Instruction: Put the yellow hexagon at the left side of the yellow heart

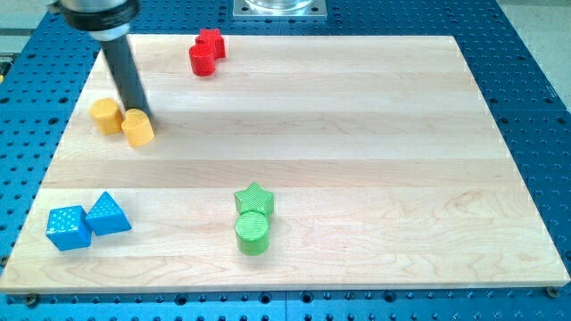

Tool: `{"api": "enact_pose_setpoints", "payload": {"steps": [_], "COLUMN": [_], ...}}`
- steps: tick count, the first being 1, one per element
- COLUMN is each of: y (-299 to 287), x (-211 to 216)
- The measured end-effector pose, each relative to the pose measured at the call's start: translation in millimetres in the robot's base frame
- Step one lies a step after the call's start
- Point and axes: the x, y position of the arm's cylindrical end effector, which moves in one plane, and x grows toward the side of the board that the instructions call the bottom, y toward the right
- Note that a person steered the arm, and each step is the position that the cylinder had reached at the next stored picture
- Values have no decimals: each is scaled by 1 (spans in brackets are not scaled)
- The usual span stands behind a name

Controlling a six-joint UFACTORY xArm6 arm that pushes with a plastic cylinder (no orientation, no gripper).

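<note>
Two yellow blocks sit close together near the board's left edge, in its upper part. The left one [107, 116] looks like the yellow hexagon. The right one [138, 128] looks like the yellow heart, though its shape is hard to make out. They nearly touch. The dark rod comes down from the view's top left. My tip [141, 114] is at the upper edge of the right yellow block, just right of the left one.
A red star-like block [212, 41] and a red round block [202, 60] are at the top. A green star [254, 199] and green cylinder [253, 234] are at bottom centre. A blue cube [68, 227] and blue triangular block [108, 214] are at bottom left.
</note>
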Motion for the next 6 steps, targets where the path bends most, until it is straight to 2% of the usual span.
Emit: {"api": "enact_pose_setpoints", "payload": {"steps": [1, 2, 3, 5, 6], "y": [3, -58, -11, -46, -34], "x": [-29, -7, 4, -30, -54]}}
